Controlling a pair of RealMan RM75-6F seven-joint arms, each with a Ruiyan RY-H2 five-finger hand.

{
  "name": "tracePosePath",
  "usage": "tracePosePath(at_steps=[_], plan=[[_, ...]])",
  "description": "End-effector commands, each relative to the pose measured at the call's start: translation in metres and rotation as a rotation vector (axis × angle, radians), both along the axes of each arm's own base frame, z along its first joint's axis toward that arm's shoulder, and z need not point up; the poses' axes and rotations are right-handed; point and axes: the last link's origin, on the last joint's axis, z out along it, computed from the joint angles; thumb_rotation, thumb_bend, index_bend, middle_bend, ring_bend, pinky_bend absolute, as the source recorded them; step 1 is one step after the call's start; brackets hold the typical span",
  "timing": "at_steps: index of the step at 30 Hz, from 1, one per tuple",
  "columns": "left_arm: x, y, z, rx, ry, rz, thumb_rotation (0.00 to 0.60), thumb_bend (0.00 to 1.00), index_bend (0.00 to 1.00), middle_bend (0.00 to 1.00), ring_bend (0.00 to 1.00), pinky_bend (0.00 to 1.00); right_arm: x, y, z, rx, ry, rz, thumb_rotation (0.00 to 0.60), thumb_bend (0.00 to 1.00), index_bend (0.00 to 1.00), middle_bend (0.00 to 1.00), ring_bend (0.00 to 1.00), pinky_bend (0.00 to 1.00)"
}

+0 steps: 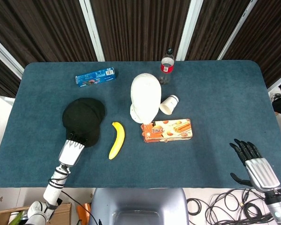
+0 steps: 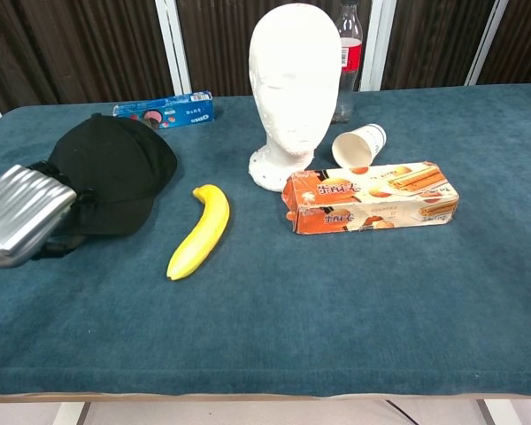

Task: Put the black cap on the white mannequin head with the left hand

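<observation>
The black cap [image 1: 83, 117] [image 2: 115, 168] lies at the table's left front, its brim toward me. My left hand [image 1: 72, 151] [image 2: 26, 217] grips that brim, fingers over the top and thumb tucked beneath, and the brim looks raised a little off the cloth. The white mannequin head [image 1: 146, 96] [image 2: 292, 80] stands upright and bare near the table's middle, well to the right of the cap. My right hand [image 1: 253, 164] hangs over the front right corner of the table, fingers spread and holding nothing; the chest view does not show it.
A banana [image 1: 117, 139] [image 2: 199, 232] lies between cap and mannequin head. An orange biscuit box [image 1: 166, 130] [image 2: 372, 197] and a tipped paper cup [image 1: 169, 104] lie close by the head. A bottle [image 1: 167, 65] stands behind it; a blue cookie pack [image 1: 95, 77] lies far left.
</observation>
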Motion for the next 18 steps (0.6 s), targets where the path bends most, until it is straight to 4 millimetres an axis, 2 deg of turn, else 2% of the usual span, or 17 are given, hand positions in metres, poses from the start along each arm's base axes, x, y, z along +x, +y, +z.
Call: tracePosePath(at_steps=[1,12,18], plan=[[0.005,0.005,0.013,0.034,-0.041,-0.046,0.6,0.47,0.72,0.74,0.57,0.4,0.0,0.0,0.0,0.002,0.0,-0.001,0.6,0.18,0.0,0.0,0.0,0.0],[0.013,0.017,0.077,0.253,-0.203,-0.176,0.6,0.55,0.74,0.76,0.58,0.4,0.0,0.0,-0.004,0.015,0.003,-0.004,0.6,0.18,0.0,0.0,0.0,0.0],[0.018,0.023,0.111,0.363,-0.216,-0.266,0.6,0.58,0.75,0.76,0.59,0.4,0.0,-0.001,-0.005,0.02,0.004,-0.005,0.6,0.18,0.0,0.0,0.0,0.0]])
